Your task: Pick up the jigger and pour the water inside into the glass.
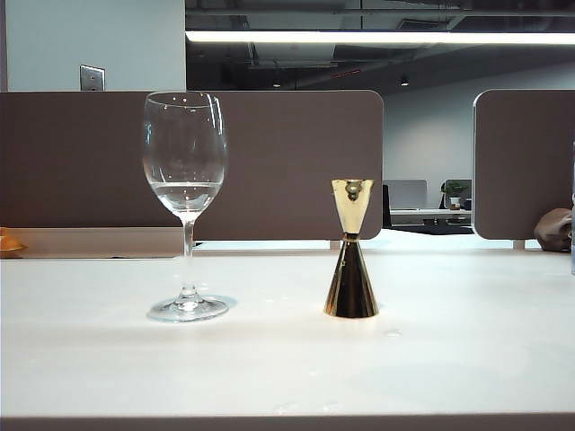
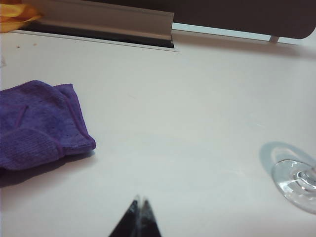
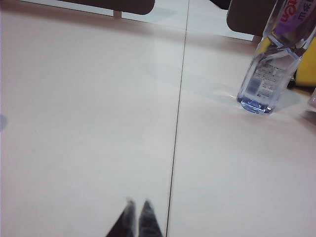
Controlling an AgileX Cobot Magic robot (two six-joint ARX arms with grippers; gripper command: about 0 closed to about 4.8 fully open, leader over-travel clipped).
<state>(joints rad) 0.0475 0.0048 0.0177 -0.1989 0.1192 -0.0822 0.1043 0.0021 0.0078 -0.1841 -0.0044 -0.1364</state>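
The gold jigger [image 1: 350, 251] stands upright on the white table, right of centre in the exterior view, its smaller cone on top. To its left stands the clear stemmed glass [image 1: 185, 202] with a little water [image 1: 185, 190] low in its bowl. Neither arm shows in the exterior view. My left gripper [image 2: 139, 201] is shut and empty, its dark tips together above bare table; the foot of the glass [image 2: 296, 183] lies off to one side of it. My right gripper [image 3: 138, 203] is also shut and empty, over bare table beside a seam. The jigger does not show in either wrist view.
A folded purple cloth [image 2: 37, 126] lies on the table near the left gripper. A clear plastic water bottle [image 3: 272, 59] stands beyond the right gripper. Brown partition panels [image 1: 287, 162] line the table's far edge. A table seam [image 3: 178, 118] runs past the right gripper.
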